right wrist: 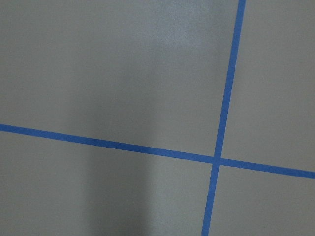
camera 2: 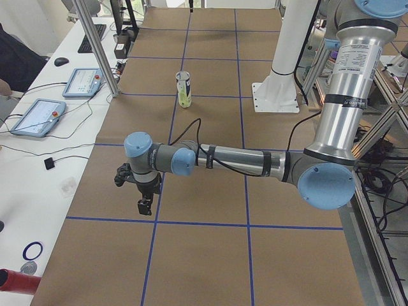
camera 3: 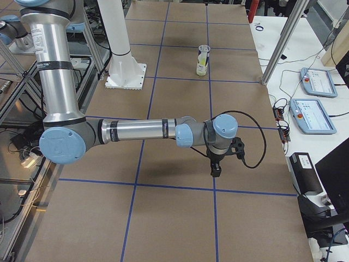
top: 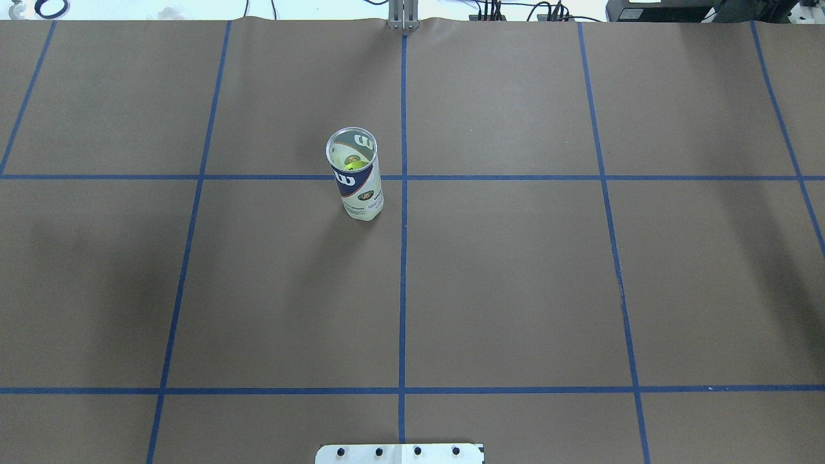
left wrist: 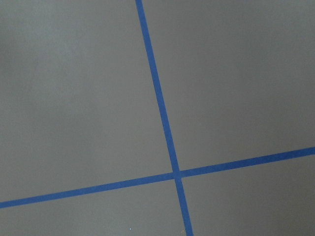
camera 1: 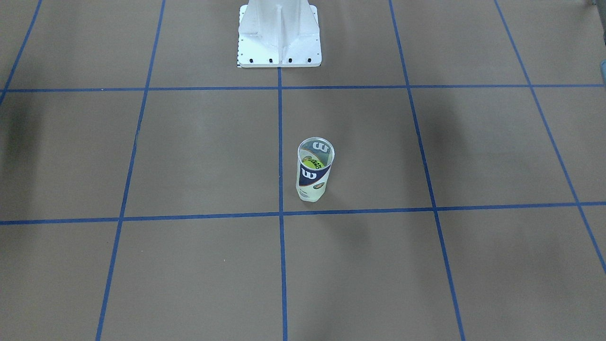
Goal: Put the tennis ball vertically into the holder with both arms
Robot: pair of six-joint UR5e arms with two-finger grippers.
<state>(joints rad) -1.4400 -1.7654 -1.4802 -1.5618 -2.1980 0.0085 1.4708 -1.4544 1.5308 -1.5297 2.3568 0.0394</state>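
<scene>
The holder (camera 1: 315, 173) stood upright on the table (camera 1: 189, 156), well out in front of the white pedestal base (camera 1: 279, 42) and slightly toward the robot's left of it. A yellow-green tennis ball (top: 353, 165) showed inside it through the open top. The left gripper (camera 2: 145, 205) hung over the table far out to the pedestal base's left, and the right gripper (camera 3: 215, 172) far out to its right. Both were well apart from the holder. Whether either gripper's fingers were spread or pressed together could not be told.
</scene>
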